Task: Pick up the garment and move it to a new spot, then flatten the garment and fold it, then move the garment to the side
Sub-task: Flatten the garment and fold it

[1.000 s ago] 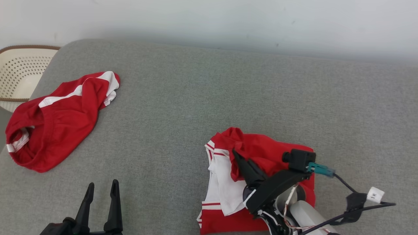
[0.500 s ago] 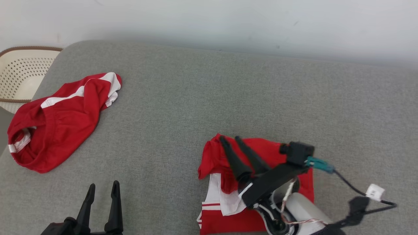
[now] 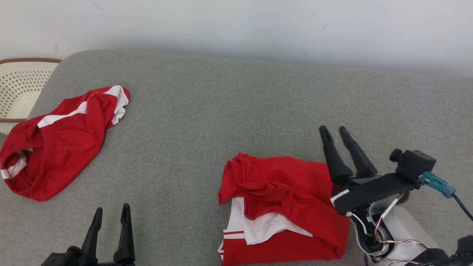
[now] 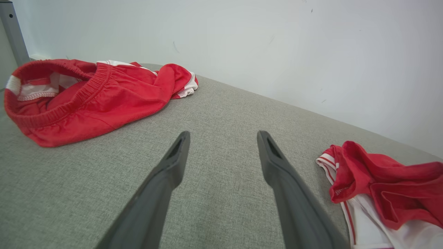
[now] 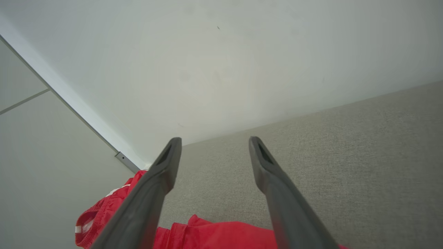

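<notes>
Roughly, we're mid-fold: garment (image 3: 288, 192) rumpled, not yet aside; right pincer (image 3: 334, 130) at its 1 o'clock & left pincer (image 3: 112, 208) both wide, empty.

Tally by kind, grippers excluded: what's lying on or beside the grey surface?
Red-and-white garments: 2 (crumpled garment, folded garment)
Perforated cream basket: 1
Total: 3
</notes>
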Robot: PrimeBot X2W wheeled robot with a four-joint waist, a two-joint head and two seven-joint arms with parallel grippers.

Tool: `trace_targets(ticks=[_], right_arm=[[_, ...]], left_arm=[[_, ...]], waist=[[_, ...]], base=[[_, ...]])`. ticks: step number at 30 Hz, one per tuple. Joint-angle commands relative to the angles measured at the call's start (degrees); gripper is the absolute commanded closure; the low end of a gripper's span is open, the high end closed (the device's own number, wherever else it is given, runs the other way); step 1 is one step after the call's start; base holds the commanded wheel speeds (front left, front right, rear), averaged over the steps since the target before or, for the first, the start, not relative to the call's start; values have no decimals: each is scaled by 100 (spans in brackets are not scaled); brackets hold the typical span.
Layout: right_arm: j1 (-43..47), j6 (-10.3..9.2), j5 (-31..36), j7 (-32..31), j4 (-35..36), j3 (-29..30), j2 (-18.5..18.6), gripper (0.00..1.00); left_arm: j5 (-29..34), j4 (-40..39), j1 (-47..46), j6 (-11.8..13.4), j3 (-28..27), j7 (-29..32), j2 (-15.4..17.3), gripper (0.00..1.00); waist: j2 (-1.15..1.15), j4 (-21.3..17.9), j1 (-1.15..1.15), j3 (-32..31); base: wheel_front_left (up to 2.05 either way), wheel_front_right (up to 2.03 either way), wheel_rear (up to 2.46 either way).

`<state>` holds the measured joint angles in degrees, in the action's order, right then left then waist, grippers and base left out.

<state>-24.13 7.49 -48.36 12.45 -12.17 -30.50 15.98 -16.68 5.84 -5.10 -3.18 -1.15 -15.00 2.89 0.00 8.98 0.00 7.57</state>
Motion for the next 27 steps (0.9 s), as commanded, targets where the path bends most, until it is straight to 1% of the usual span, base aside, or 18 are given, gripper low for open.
trace_targets(ticks=[1,2,4,7,8,10,12,13,14,17,21,24,27], right_arm=[[70,0,176,26,-77,47,44,0],[100,0,375,34,-176,122,100,0],[184,0,505,56,-341,236,12,0],[190,0,801,70,-678,343,-1,0],[177,0,991,67,-817,306,19,12],[107,0,1283,108,-1119,252,-12,66],[34,0,1370,131,-1426,217,-124,92],[-54,0,1574,158,-1580,149,-77,100],[-130,0,1737,189,-1735,87,-60,100],[-241,0,1942,233,-2162,-28,-228,100],[-466,0,2342,274,-2712,-192,-281,100],[-454,0,2518,277,-2785,-154,-457,100],[-337,0,2627,279,-2642,-211,-589,100]], left_arm=[[17,-16,30,-10,-24,-26,1,0],[20,-18,27,-10,-29,-26,1,0],[26,-22,19,-9,-38,-26,1,0],[27,-21,8,-9,-59,-27,0,0],[25,-20,0,-12,-65,-27,1,0],[25,-19,-20,-18,-66,-27,1,0],[21,-13,-49,-20,-58,-27,1,0],[22,-5,-67,-23,-53,-27,1,0],[24,4,-85,-21,-51,-27,1,0],[27,20,-100,-31,-40,-26,1,0],[17,50,-150,-59,-24,-27,1,0],[-7,57,-162,-51,-20,-27,1,0],[-31,37,-155,-35,-22,-27,1,0]], waist=[[0,-4,0,5],[0,-5,0,8],[0,-11,0,18],[0,-26,0,41],[0,-28,0,49],[0,-36,0,70],[0,-34,0,94],[0,-30,0,104],[0,-27,0,113],[0,-5,0,131],[0,59,0,137],[0,125,0,142],[0,182,0,143]], base=[[0,0,0],[0,0,0],[0,0,0],[0,0,0],[0,0,0],[0,0,0],[0,0,0],[0,0,0],[0,0,0],[0,0,0],[0,0,0],[0,0,0],[0,0,0]])
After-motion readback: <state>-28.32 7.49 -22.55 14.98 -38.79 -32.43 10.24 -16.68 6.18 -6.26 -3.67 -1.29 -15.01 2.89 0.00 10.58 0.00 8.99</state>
